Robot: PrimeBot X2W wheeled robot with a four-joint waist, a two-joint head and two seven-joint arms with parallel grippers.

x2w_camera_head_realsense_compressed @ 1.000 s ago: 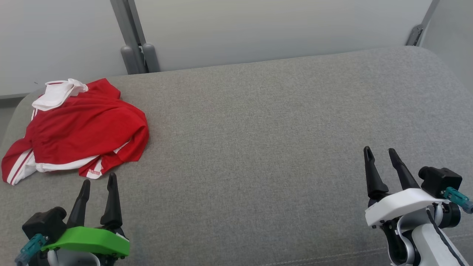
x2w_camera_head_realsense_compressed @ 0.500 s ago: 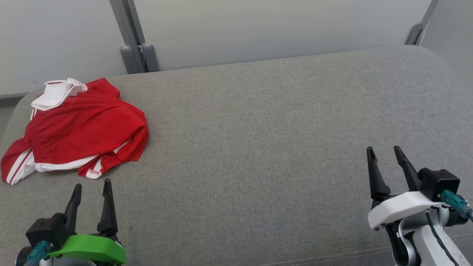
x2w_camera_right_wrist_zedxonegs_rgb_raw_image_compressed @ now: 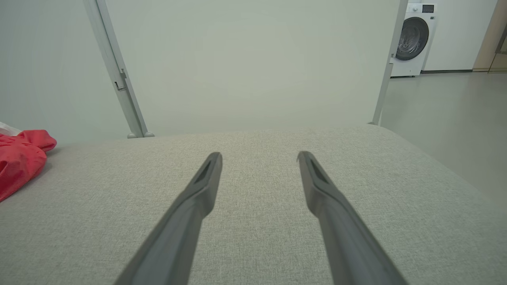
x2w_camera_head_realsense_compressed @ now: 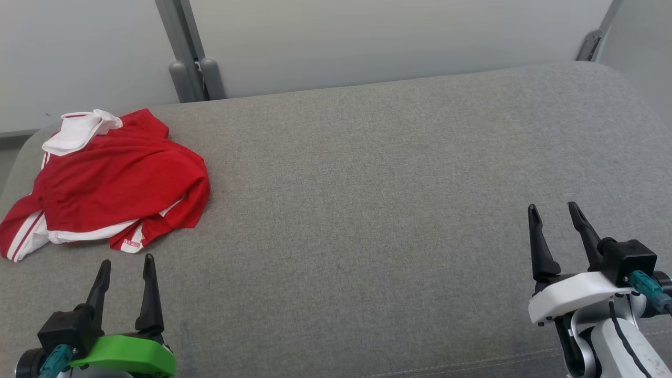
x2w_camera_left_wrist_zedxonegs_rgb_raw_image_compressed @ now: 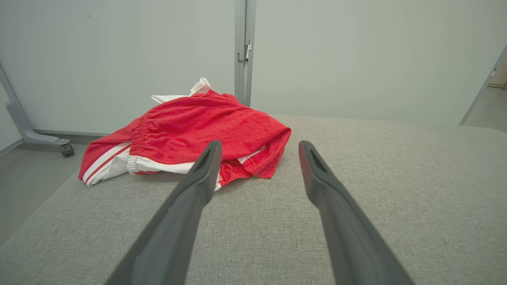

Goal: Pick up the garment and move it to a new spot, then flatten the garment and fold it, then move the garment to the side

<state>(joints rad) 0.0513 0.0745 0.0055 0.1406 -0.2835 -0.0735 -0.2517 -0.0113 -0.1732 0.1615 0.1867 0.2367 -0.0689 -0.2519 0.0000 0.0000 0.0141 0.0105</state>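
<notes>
Red sports shorts (x2w_camera_head_realsense_compressed: 115,184) with white side stripes and a white band lie crumpled in a loose heap on the far left part of a grey woven-fabric cushion (x2w_camera_head_realsense_compressed: 367,210), close to its left edge and back rim, with a white flap of cloth sticking out at the far end of the heap. We see our left hand (x2w_camera_head_realsense_compressed: 127,261), on its green mount, at the lower left just in front of the shorts and apart from them, its two dark fingers spread wide and grasping nothing. From the left wrist view the same hand (x2w_camera_left_wrist_zedxonegs_rgb_raw_image_compressed: 259,144) points toward the shorts (x2w_camera_left_wrist_zedxonegs_rgb_raw_image_compressed: 206,122), which sit just beyond the fingertips and a little to the left of them, gathered waistband facing us. Our right hand (x2w_camera_head_realsense_compressed: 552,206), on its white mount, sits at the lower right, well apart from the garment, fingers likewise released and empty above bare cushion. In the right wrist view that hand (x2w_camera_right_wrist_zedxonegs_rgb_raw_image_compressed: 259,154) points toward pale partition panels (x2w_camera_right_wrist_zedxonegs_rgb_raw_image_compressed: 257,67), with a corner of the shorts (x2w_camera_right_wrist_zedxonegs_rgb_raw_image_compressed: 20,158) at the left edge and a washing machine (x2w_camera_right_wrist_zedxonegs_rgb_raw_image_compressed: 412,37) in the room beyond.
</notes>
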